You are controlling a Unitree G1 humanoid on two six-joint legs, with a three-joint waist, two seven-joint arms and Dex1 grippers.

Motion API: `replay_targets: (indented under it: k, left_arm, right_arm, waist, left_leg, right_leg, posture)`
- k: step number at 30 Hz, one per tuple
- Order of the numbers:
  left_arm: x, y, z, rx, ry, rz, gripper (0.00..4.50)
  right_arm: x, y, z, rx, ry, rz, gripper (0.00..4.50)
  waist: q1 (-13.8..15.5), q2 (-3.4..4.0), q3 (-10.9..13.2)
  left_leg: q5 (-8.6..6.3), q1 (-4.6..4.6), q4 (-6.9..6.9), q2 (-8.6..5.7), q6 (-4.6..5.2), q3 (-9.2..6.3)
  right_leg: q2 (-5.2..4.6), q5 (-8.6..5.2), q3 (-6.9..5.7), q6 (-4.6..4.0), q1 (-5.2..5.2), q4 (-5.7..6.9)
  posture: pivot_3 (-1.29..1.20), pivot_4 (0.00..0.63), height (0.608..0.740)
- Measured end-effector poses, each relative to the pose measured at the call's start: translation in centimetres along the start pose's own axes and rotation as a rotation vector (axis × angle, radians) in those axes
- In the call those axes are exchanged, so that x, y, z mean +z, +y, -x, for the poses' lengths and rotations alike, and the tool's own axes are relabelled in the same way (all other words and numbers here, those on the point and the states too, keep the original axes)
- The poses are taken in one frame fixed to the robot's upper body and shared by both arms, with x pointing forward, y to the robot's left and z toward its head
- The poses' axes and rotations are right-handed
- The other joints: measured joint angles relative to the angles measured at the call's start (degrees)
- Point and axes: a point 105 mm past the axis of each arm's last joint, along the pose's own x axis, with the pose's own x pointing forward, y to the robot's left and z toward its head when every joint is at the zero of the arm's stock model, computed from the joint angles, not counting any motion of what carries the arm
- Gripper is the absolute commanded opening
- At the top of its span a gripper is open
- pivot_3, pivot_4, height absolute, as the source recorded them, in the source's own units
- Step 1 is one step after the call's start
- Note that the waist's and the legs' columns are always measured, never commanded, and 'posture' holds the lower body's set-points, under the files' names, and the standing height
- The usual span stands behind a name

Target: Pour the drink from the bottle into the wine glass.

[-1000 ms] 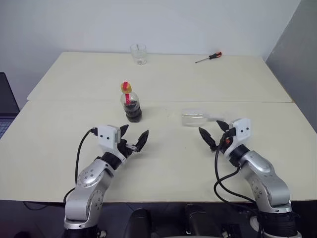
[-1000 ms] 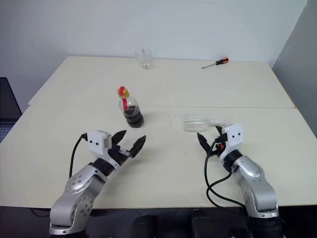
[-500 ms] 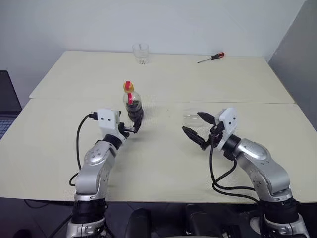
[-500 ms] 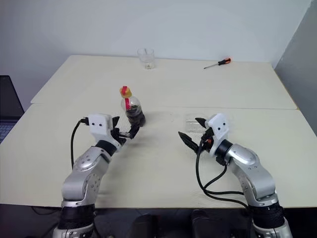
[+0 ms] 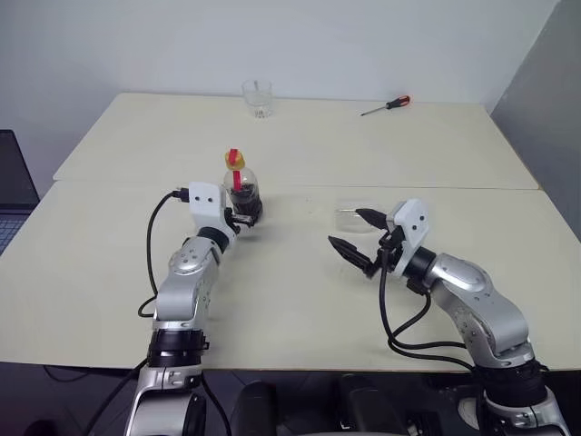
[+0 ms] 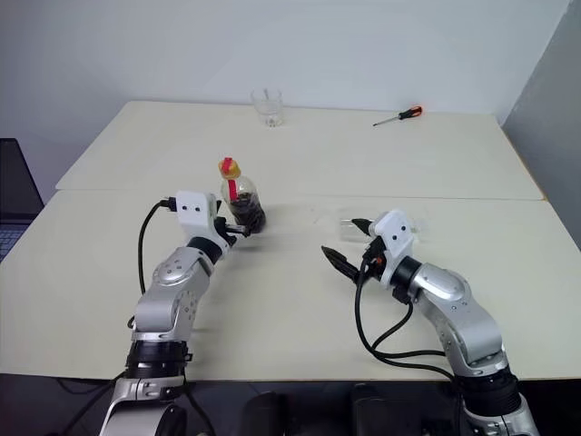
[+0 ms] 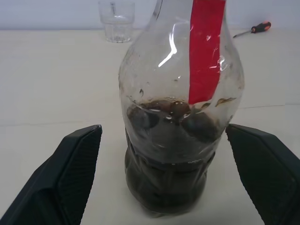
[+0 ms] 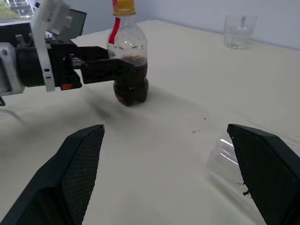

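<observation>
The bottle point(image 5: 241, 192) stands upright on the worktop point(image 5: 300, 300), long axis vertical, cap up, with the drink point(image 7: 168, 154) filling its lower body. The left gripper point(image 7: 168, 173) holds level and straddles the bottle: its fingers point(image 7: 70, 173) are spread wide, one on each side of the lower body, neither visibly touching. The wine glass point(image 8: 234, 171) lies on its side, just beside the right gripper point(image 5: 356, 234), whose fingers are likewise released and grasp nothing. The left arm is nearer the bottle; the right arm is nearer the glass.
</observation>
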Motion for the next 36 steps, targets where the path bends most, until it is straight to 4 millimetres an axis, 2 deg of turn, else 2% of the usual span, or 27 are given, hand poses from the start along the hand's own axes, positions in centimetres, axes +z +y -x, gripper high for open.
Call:
replay_targets:
  k: [4, 7, 12, 14, 19, 22, 24, 26, 28, 32, 36]
  left_arm:
    - [0.5, 0.1, -1.4, 0.005, -0.029, -0.017, 4.49]
    - [0.0, 0.3, -1.9, 0.014, -0.035, -0.023, 3.85]
    - [-0.3, -0.2, -2.2, 0.007, -0.045, -0.010, 2.47]
    - [-0.4, -0.2, -2.2, 0.005, -0.045, -0.010, 2.19]
    - [-0.4, -0.3, -2.2, -0.002, -0.043, -0.014, 2.05]
    - [-0.5, -1.0, -1.9, -0.038, -0.044, -0.019, 2.05]
    - [-0.6, -2.1, -1.2, -0.098, -0.037, -0.045, 2.05]
    - [-0.5, -4.2, -0.2, -0.202, -0.020, -0.095, 2.05]
    - [-0.5, -6.4, 0.8, -0.287, -0.005, -0.115, 2.04]
    - [-0.3, -7.7, 1.8, -0.325, 0.011, -0.132, 2.00]
    - [-0.4, -8.5, 1.8, -0.342, 0.018, -0.162, 2.00]
  right_arm:
    - [0.2, 0.2, -0.3, 0.009, -0.002, 0.010, 4.50]
    - [0.2, 0.1, -0.3, 0.004, -0.001, 0.013, 4.50]
    - [0.2, 0.1, -0.3, 0.001, -0.001, 0.012, 4.50]
    - [0.2, 0.1, -0.3, 0.001, -0.001, 0.012, 4.50]
    - [0.9, -0.3, -0.4, -0.009, -0.017, 0.022, 4.50]
    - [3.4, -1.4, -0.7, -0.033, -0.080, 0.010, 4.50]
    - [5.4, -1.8, -1.4, -0.035, -0.113, 0.027, 4.50]
    - [7.7, -2.2, -2.2, -0.046, -0.131, 0.071, 4.50]
    - [9.0, -2.2, -3.0, -0.055, -0.129, 0.111, 4.50]
    - [8.5, -2.0, -4.5, -0.048, -0.082, 0.038, 4.50]
    - [7.6, -1.4, -5.1, -0.020, -0.021, 0.015, 4.50]
  waist:
    - [0.01, 0.00, 0.00]
    - [-0.04, 0.00, 0.00]
    - [-0.03, 0.00, 0.00]
    - [-0.01, 0.00, 0.00]
    - [0.00, 0.00, 0.00]
    - [-0.04, 0.00, 0.00]
    - [-0.24, 0.01, 0.01]
    - [-0.21, 0.02, 0.01]
    - [-0.15, 0.02, 0.01]
    - [-0.11, 0.02, 0.01]
    - [-0.09, 0.02, 0.01]
  left_leg:
    - [0.00, -0.01, 0.00, 0.00, 0.00, 0.01]
    - [0.00, -0.01, 0.00, 0.00, 0.00, 0.01]
    - [0.00, -0.01, 0.00, 0.01, 0.00, 0.01]
    - [0.00, -0.01, 0.00, 0.00, 0.00, 0.02]
    - [0.00, -0.01, 0.01, 0.00, 0.00, 0.01]
    - [0.00, -0.02, 0.01, 0.01, 0.00, 0.02]
    - [0.00, -0.02, 0.01, 0.06, 0.00, 0.04]
    - [0.00, -0.03, -0.02, 0.13, -0.01, 0.03]
    - [0.00, -0.03, -0.04, 0.14, -0.01, 0.02]
    - [0.01, -0.03, -0.03, 0.14, -0.01, 0.01]
    - [0.00, -0.05, 0.00, 0.13, 0.00, 0.03]
  right_leg:
    - [0.00, 0.00, 0.02, 0.00, 0.00, -0.02]
    - [0.00, 0.00, 0.01, 0.00, -0.01, -0.01]
    - [0.00, 0.00, 0.01, 0.00, 0.00, 0.00]
    - [0.00, 0.00, 0.01, 0.00, 0.00, 0.00]
    - [0.00, 0.01, 0.00, 0.01, 0.00, 0.00]
    - [0.00, 0.03, 0.01, -0.02, -0.01, 0.01]
    - [0.00, 0.11, 0.04, -0.17, -0.04, 0.02]
    - [-0.01, 0.16, 0.03, -0.27, -0.06, 0.03]
    - [-0.01, 0.16, 0.03, -0.28, -0.05, 0.01]
    - [-0.01, 0.17, 0.06, -0.28, -0.06, 0.04]
    - [-0.02, 0.17, 0.04, -0.28, -0.05, 0.01]
  posture:
    - [0.00, 0.150, 0.740]
    - [0.00, 0.150, 0.740]
    - [0.00, 0.150, 0.740]
    - [0.00, 0.150, 0.740]
    - [0.00, 0.150, 0.740]
    - [0.00, 0.150, 0.740]
    - [0.00, 0.150, 0.740]
    - [0.00, 0.150, 0.740]
    - [0.00, 0.150, 0.740]
    - [0.00, 0.150, 0.740]
    - [0.00, 0.150, 0.740]
